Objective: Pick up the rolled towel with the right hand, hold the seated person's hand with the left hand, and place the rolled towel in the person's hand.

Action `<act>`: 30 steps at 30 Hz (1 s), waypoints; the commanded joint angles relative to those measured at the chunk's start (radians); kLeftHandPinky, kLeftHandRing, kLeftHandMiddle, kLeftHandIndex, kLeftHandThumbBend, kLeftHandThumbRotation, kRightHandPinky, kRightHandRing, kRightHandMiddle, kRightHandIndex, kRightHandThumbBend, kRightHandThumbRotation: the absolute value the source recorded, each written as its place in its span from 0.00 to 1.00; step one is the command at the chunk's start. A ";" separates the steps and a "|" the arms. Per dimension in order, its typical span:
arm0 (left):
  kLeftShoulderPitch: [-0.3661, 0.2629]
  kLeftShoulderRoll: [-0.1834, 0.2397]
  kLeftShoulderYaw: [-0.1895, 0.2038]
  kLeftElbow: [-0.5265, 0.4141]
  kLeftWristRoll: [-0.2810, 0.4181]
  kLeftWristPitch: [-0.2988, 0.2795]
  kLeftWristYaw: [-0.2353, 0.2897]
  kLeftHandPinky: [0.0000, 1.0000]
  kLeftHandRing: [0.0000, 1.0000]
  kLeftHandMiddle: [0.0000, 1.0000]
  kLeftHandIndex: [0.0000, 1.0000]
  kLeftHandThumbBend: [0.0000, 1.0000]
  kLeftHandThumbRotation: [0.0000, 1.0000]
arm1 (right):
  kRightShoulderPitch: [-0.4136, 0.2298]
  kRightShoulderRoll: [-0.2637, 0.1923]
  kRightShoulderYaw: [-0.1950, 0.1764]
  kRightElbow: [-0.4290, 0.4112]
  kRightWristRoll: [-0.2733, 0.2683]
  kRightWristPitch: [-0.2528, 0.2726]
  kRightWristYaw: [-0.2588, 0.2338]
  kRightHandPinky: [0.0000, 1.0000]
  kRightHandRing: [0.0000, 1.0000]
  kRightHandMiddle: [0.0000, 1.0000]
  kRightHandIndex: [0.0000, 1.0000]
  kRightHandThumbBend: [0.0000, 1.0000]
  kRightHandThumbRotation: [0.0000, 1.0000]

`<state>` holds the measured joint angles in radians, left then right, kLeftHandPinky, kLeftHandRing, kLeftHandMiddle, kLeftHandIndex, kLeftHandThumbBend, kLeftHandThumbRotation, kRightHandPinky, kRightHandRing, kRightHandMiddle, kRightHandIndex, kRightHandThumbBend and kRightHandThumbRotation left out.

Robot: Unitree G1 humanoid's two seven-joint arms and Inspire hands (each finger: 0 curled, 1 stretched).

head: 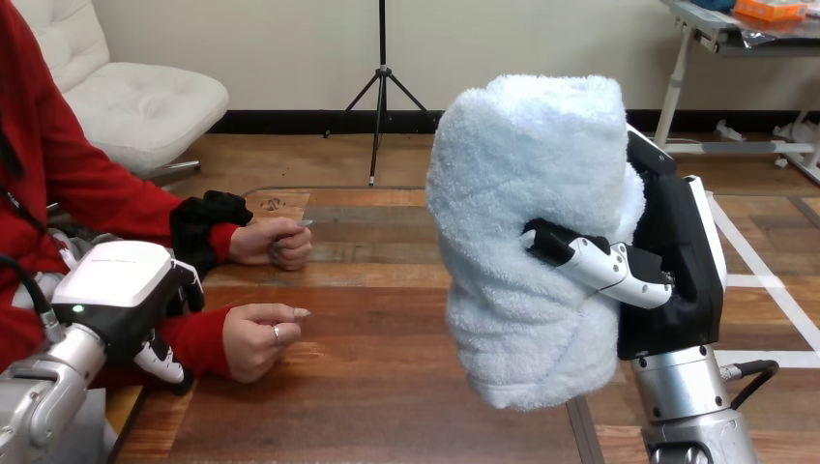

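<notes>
Right of centre in the frame, at mid-height, nearest the camera, the rolled towel [527, 242] is held upright in the air, clear of the table [387, 396], by the right hand [677, 242]. The thumb is curled across the towel's front and the palm is set against its right side.

The towel is pale blue terry and is judged light, soft and compressible, neither slippery nor fragile; the pile is dented where the thumb presses. A hold round the middle of the roll is judged best, so that the wraps are kept from loosening and 1 end is left free for the person's palm. No label, brand or writing is seen on it.

At the lower left, the left hand [126, 290] is set over the red sleeve [198, 338], just behind the person's nearer hand [256, 333], which is rested loosely curled on the table. Whether that wrist is gripped cannot be told. Farther up the left side, the person's 2nd hand [276, 242] is laid on the table, well apart from the towel.
</notes>
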<state>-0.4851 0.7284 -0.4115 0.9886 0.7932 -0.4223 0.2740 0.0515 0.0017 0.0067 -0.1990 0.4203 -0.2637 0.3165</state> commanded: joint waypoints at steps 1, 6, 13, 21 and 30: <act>0.012 -0.020 -0.008 -0.037 -0.014 -0.011 -0.008 0.46 0.48 0.51 0.54 0.96 0.00 | -0.051 0.018 0.005 -0.067 0.022 -0.005 0.000 0.28 0.36 0.43 0.44 0.77 0.00; 0.016 -0.022 -0.008 -0.034 -0.025 -0.018 -0.015 0.45 0.47 0.50 0.53 0.96 0.00 | -0.054 0.018 0.006 -0.064 0.027 -0.001 0.001 0.28 0.36 0.43 0.44 0.77 0.00; 0.017 -0.019 -0.017 -0.033 -0.024 -0.022 -0.018 0.45 0.46 0.49 0.51 0.95 0.00 | -0.059 0.017 0.007 -0.060 0.024 -0.001 -0.001 0.29 0.36 0.44 0.44 0.77 0.00; 0.018 -0.016 -0.019 -0.039 -0.030 -0.017 -0.046 0.45 0.46 0.49 0.49 0.95 0.00 | -0.063 0.019 0.008 -0.059 0.025 0.001 -0.003 0.29 0.36 0.43 0.44 0.78 0.00; 0.026 -0.008 -0.015 -0.067 -0.042 -0.004 -0.087 0.45 0.47 0.49 0.49 0.93 0.00 | -0.067 0.021 0.009 -0.065 0.022 0.008 -0.010 0.29 0.36 0.43 0.44 0.79 0.00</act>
<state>-0.4735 0.7412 -0.4102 0.9662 0.7536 -0.4243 0.2111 0.0514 0.0018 0.0126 -0.1990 0.4297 -0.2503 0.3138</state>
